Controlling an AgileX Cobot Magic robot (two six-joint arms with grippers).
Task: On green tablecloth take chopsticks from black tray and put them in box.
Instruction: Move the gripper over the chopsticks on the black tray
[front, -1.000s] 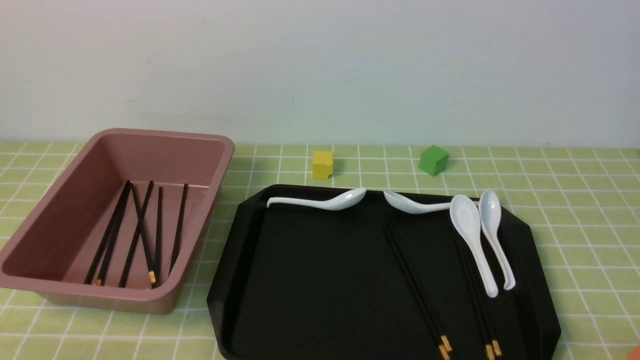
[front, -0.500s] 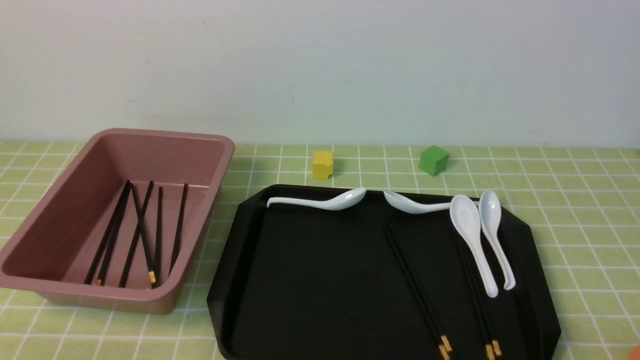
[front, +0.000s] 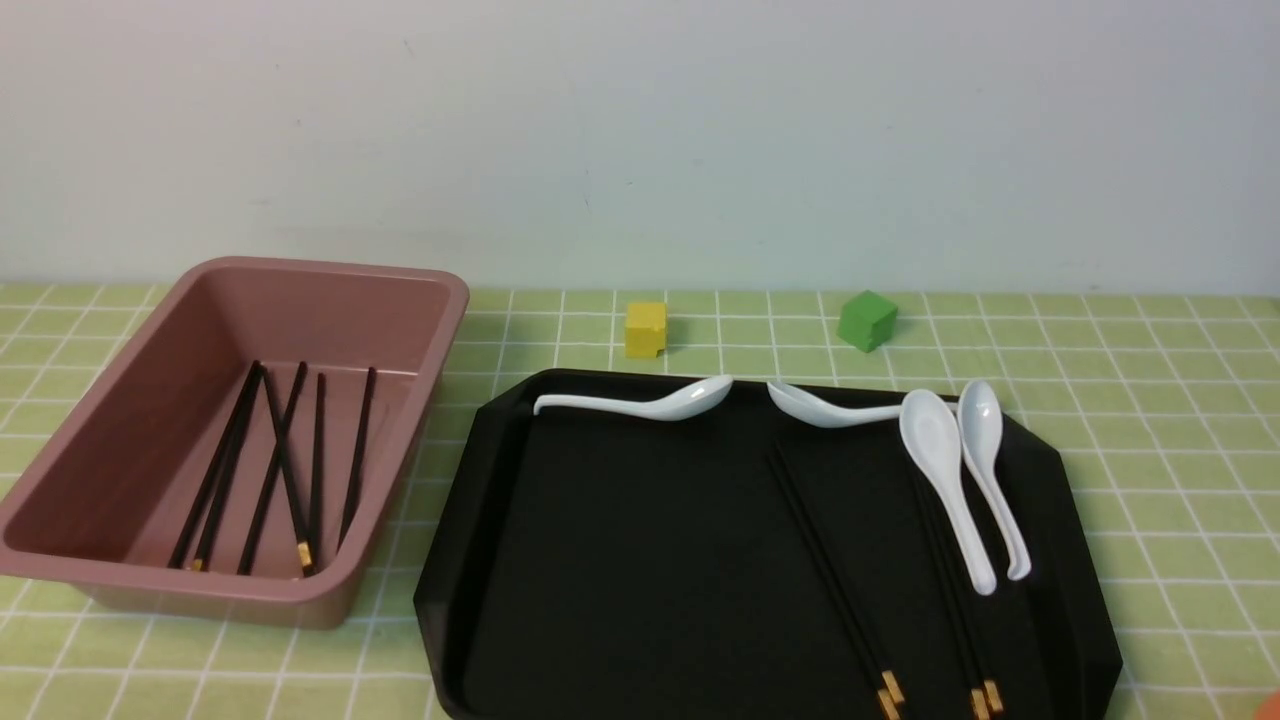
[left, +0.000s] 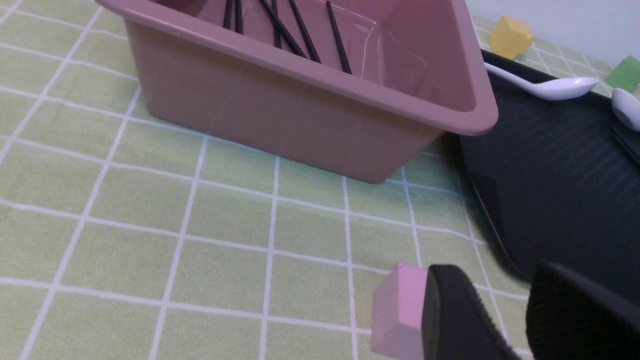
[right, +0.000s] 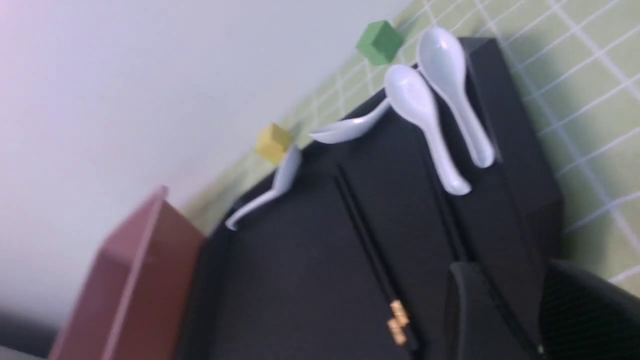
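In the front view, we see black chopsticks (front: 825, 560) with gold ends lying in the black tray (front: 640, 560), beside white spoons (front: 940, 450). More chopsticks rest inside the pink box (front: 200, 590), left of the tray on the green tablecloth (front: 1180, 520).

In the left wrist view, we find the left gripper (left: 480, 300) with its fingers parted, near a pink block (left: 400, 310).

In the right wrist view, we see the right gripper's (right: 505, 300) fingers spread, with dark chopsticks visible between them.
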